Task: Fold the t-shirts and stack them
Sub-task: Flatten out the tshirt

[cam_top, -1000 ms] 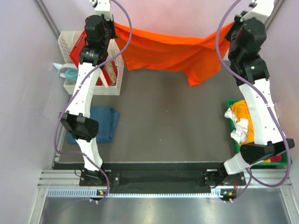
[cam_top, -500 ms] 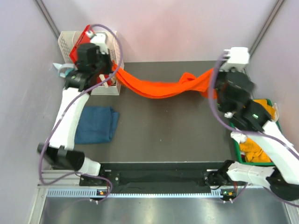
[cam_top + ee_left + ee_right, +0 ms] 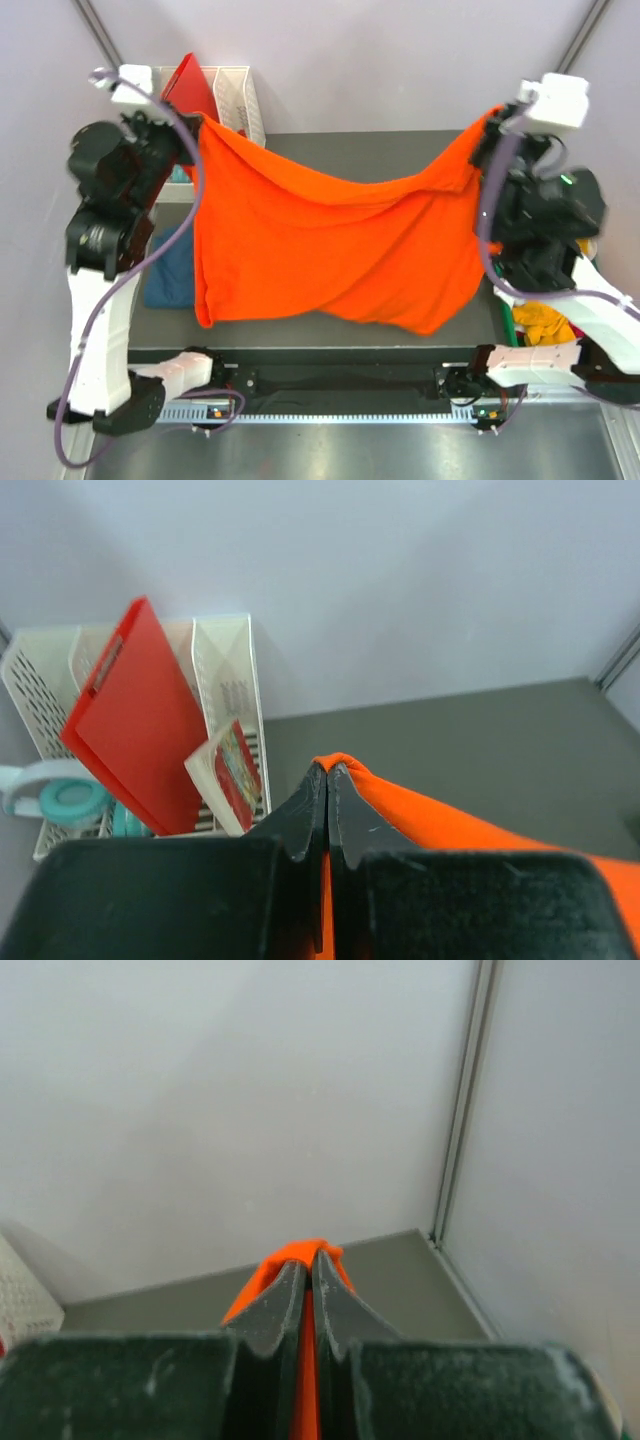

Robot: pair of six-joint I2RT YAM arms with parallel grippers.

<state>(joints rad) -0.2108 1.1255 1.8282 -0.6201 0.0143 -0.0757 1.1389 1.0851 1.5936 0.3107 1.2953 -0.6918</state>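
You see the bright orange cloth t-shirt [image 3: 330, 240] hanging spread above the dark grey table [image 3: 340, 148]. The left gripper [image 3: 327, 772] is clamped on one upper corner and the right gripper [image 3: 308, 1256] on the other.

The orange t-shirt [image 3: 330, 250], bunched like a rope before, now hangs spread wide

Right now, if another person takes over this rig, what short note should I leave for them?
The left gripper is shut on one corner of the orange t-shirt.
The right gripper is shut on the other corner, and the shirt hangs spread between them.
The dark blue t-shirt lies at left, partly hidden, and looks folded.
The yellow t-shirt lies crumpled at right.
Left to do: fold the orange one, stack it, then the rest.
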